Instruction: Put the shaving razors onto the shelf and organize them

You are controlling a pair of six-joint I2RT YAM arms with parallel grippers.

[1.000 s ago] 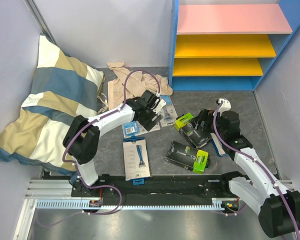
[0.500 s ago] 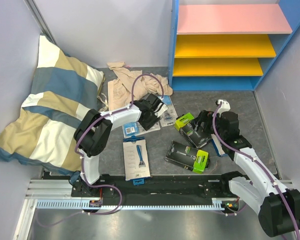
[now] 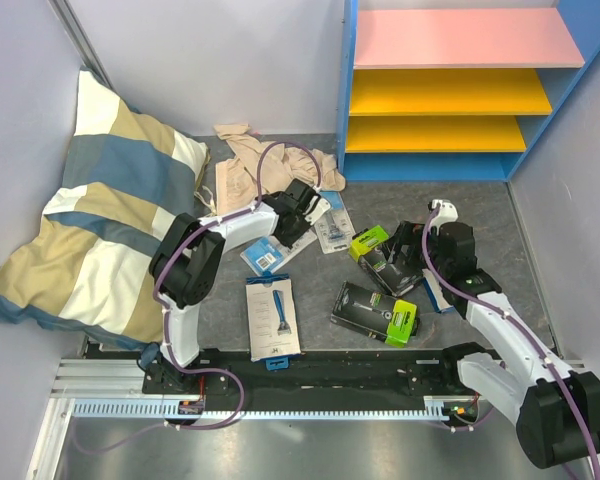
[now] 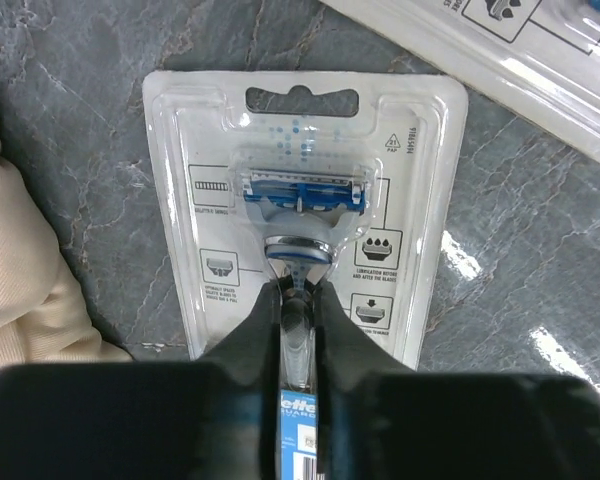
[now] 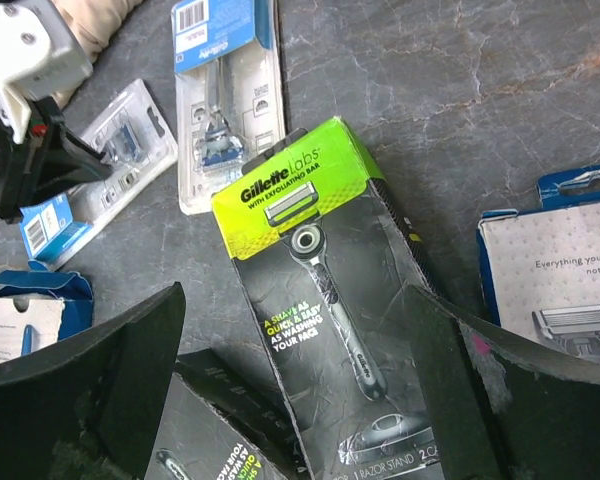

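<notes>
My left gripper (image 3: pixel 296 216) (image 4: pixel 298 300) is shut on the raised handle bubble of a clear blister razor pack (image 4: pixel 300 190) (image 3: pixel 268 256), which lies flat on the grey floor. A second blister pack (image 3: pixel 332 228) (image 4: pixel 540 60) lies just beyond it. My right gripper (image 3: pixel 401 250) (image 5: pixel 292 300) hangs open over a black razor box with a lime-green end (image 5: pixel 310 280) (image 3: pixel 378 252), one finger on each side. Another black box (image 3: pixel 375 312) and a white-blue box (image 3: pixel 272 318) lie nearer the arm bases. The shelf (image 3: pixel 460 92) stands at the back right with nothing on its boards.
A beige cloth (image 3: pixel 248 170) (image 4: pixel 20 280) lies just behind the held pack. A striped pillow (image 3: pixel 100 200) leans in the left corner. A further white-blue box (image 5: pixel 560 270) sits partly under the right arm. Walls close in on both sides.
The left gripper's jaws have closed from wide open onto the blister pack's bubble, and the left wrist shifted slightly. The right arm has not moved.
</notes>
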